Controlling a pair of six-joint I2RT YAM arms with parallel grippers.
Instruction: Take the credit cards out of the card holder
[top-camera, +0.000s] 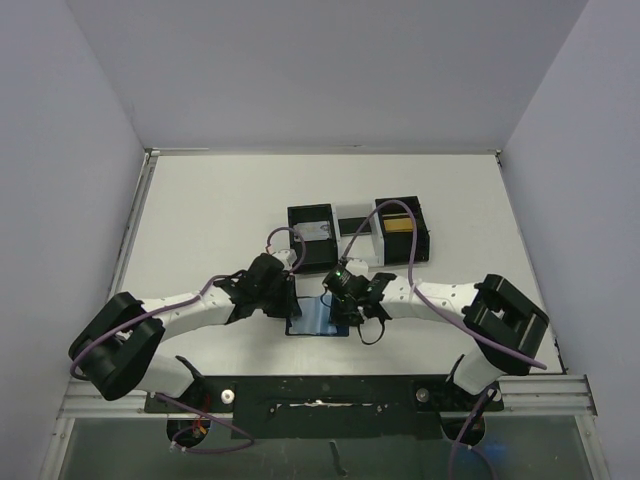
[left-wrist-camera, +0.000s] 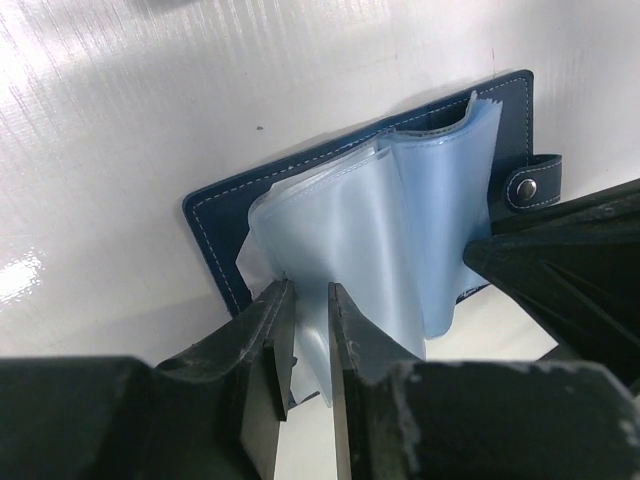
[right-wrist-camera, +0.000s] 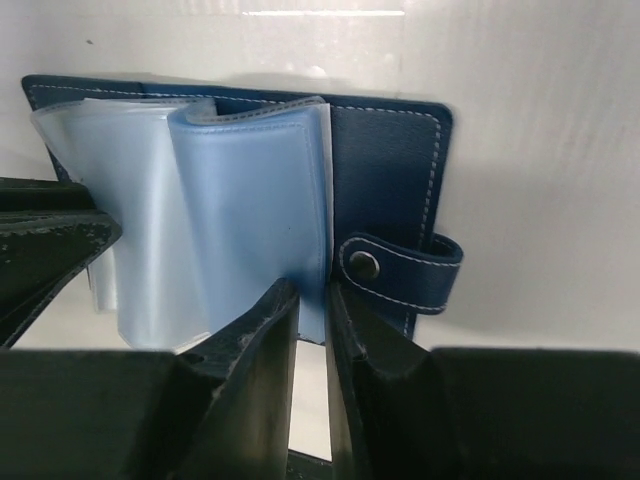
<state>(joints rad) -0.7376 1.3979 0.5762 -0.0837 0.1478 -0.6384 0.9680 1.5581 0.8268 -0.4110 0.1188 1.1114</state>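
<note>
Plastic sleeves (left-wrist-camera: 400, 220) fan up from the card holder (top-camera: 318, 318), which lies open on the white table (top-camera: 200, 220) between the two arms, nearer than the pair of black boxes (top-camera: 312, 230). The left gripper (left-wrist-camera: 310, 295) has its jaws nearly together, pinching a sleeve leaf at the wallet's left side. The right gripper (right-wrist-camera: 312, 300) is likewise clamped on a leaf just beside the snap tab (right-wrist-camera: 400, 270). Both arms reach inward from their bases, elbows out, wrists meeting over the wallet with fingers angled down at it.

The sleeves look thin, limp and slick, likely to buckle or slide rather than hold shape, while the stitched cover seems stiffer. Any credit cards should be light and rigid, best taken by an exposed edge at a sleeve mouth. Whether any sit inside cannot be told. A gold card (top-camera: 397, 225) appears to lie in the right-hand box.
</note>
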